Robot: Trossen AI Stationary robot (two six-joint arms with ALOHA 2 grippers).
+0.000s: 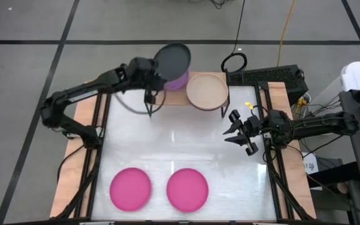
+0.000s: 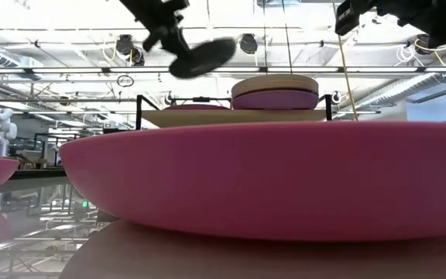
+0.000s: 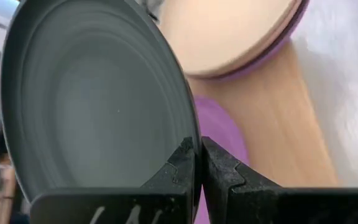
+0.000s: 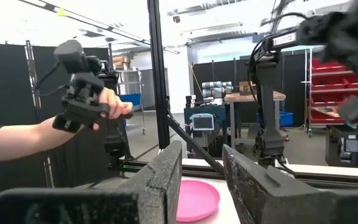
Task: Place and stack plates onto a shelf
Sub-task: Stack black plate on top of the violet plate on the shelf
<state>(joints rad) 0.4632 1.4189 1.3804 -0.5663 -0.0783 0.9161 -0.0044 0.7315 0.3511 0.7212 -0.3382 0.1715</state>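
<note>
while left pincer point(image 3: 199, 163) clenches dark grey plate point(image 1: 172, 60) rim above shelf point(image 3: 291, 118), right pincer point(image 1: 242, 134) gapes empty

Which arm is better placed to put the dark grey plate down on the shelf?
Left. The left hand already grips the dark grey plate above the purple plate on the shelf. The right hand is open, empty and beside the shelf.

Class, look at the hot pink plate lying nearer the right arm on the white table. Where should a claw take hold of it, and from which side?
Grip the hot pink plate at its raised rim, one finger inside and one outside. It lies flat on the table, so the rim is the only thin edge. Come from above on its right side, probably with the free right claw; the left claw holds the grey plate.
</note>
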